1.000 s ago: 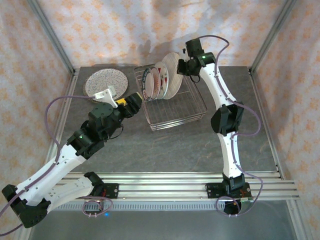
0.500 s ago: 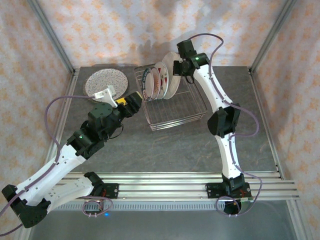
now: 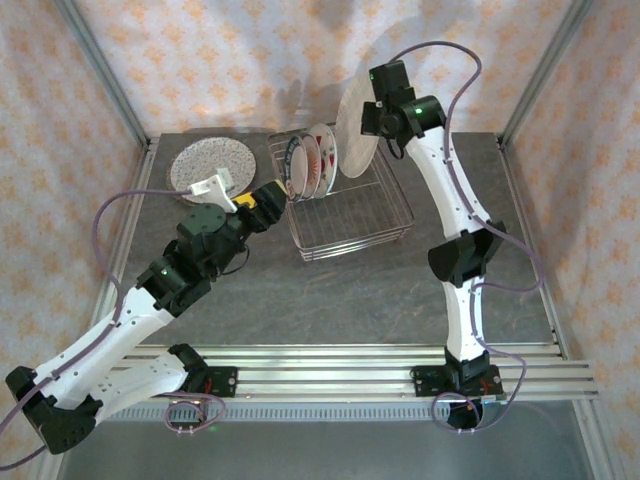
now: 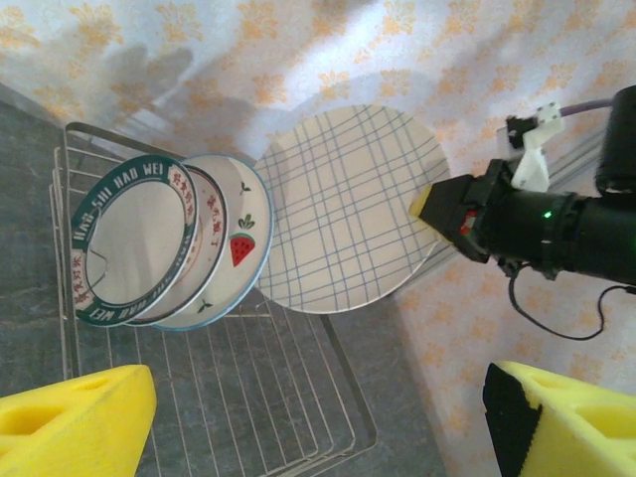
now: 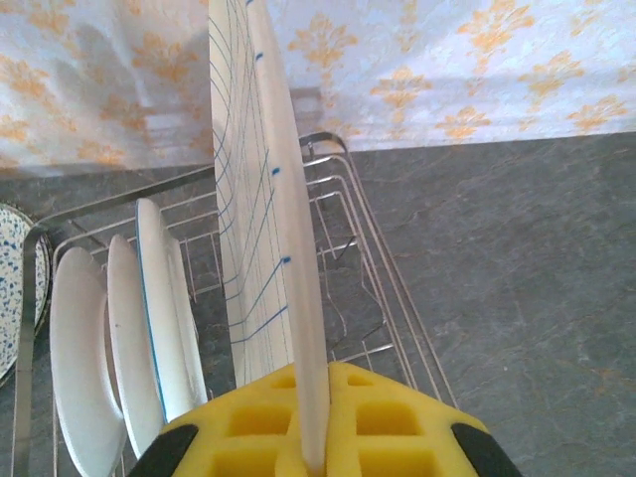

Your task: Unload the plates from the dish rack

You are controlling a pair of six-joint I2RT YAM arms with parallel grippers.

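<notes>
Right fingers (image 5: 248,417) clamp plaid plate (image 4: 348,209) by rim, upright over dish rack (image 3: 370,215) near far edge of table (image 3: 350,290). Left fingers (image 4: 70,417) spread wide, empty. Best: lift straight, clearing rack and three racked plates (image 4: 169,253), before swinging away. Left wrist view shows plaid face; right wrist view, edge-on grip.

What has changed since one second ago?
The right gripper, shut on the plaid plate, has lifted it up from the dish rack. Nothing was newly gripped or released. The left gripper stayed open beside the rack; the three other plates in it and the speckled plate on the table did not move.
</notes>
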